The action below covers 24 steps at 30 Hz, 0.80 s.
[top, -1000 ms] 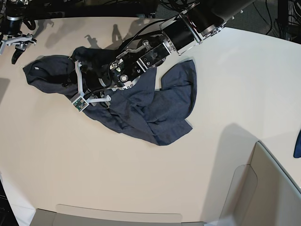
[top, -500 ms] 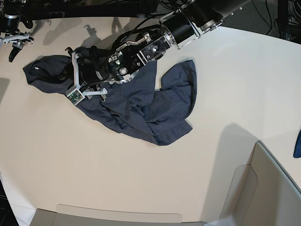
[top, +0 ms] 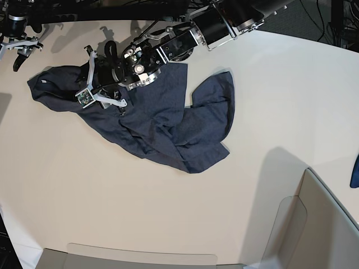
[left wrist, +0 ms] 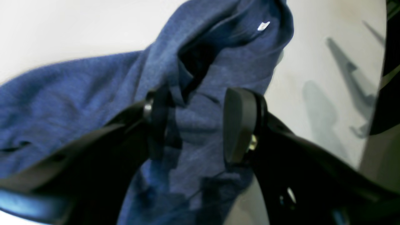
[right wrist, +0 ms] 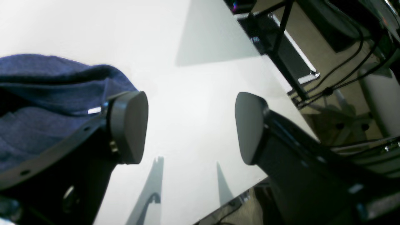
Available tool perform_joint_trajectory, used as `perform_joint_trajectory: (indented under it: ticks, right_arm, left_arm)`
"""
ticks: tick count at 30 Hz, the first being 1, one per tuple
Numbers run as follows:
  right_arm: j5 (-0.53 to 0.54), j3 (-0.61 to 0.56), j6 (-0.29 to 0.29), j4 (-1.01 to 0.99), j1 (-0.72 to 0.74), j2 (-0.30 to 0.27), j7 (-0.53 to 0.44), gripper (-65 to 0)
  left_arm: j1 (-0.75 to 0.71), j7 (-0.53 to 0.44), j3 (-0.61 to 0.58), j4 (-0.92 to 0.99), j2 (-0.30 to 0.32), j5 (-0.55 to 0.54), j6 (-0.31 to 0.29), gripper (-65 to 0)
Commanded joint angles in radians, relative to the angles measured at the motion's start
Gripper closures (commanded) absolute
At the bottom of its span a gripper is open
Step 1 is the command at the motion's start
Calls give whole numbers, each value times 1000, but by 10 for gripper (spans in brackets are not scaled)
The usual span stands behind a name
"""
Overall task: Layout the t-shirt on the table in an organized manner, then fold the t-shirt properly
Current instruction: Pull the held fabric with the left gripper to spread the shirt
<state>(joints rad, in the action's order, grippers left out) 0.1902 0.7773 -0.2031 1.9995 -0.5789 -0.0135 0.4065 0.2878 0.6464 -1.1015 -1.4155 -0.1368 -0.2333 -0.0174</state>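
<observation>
Two arms share this job, but only one is over the cloth. The t-shirt (top: 162, 120) lies crumpled on the table (top: 168, 207), a rumpled band whose long axis runs from the collar end at the far left of the base view down to a bunched hem toward the middle. Its small white neck label (top: 44, 82) shows near that left end.

The left claw (top: 94, 92) reaches in from the top of the base view and hovers well above the upper left part of the shirt, pointed toward the collar. In its wrist view the two fingers (left wrist: 239, 125) stand apart with a ridge of cloth between them; the jaws look released rather than clenched, and the pads do not touch the fabric. The label lies just ahead of it, further along the shirt's axis.

The right claw (right wrist: 190, 125) sits at the table's far left corner, jaws spread wide with bare tabletop between them, holding nothing. The collar edge of the shirt (right wrist: 47, 93) lies just beside its one finger, to the side rather than between the pads.

So the collar end lies between the two claws, within reach of either, while the bunched hem is well away from both.
</observation>
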Motion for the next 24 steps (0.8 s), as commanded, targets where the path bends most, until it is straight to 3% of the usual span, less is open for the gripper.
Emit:
perform_joint_trajectory:
  ticks: [1,4,7,20,24]
  right_arm:
    - [4,6,4,16,-6,-9,-30,-429]
    - [4,6,4,11,-6,-9,-30,-429]
    - [4,4,4,10,-6,-9,-30,-429]
    - [4,-34,6,10,-6,19,-30,-429]
    - [4,-35,6,10,-8,19,-30,-429]
  left_arm:
    - [9,-29,2,-21,-20,13,14,-278]
    - [9,-29,-1,-40,-20,50,98,-278]
    - [9,-29,-1,-60,-20,58,130,-278]
    - [6,-35,-41,-58,-20,51,132,-279]
    - [12,-98,-36,-32,-20,51,132,-279]
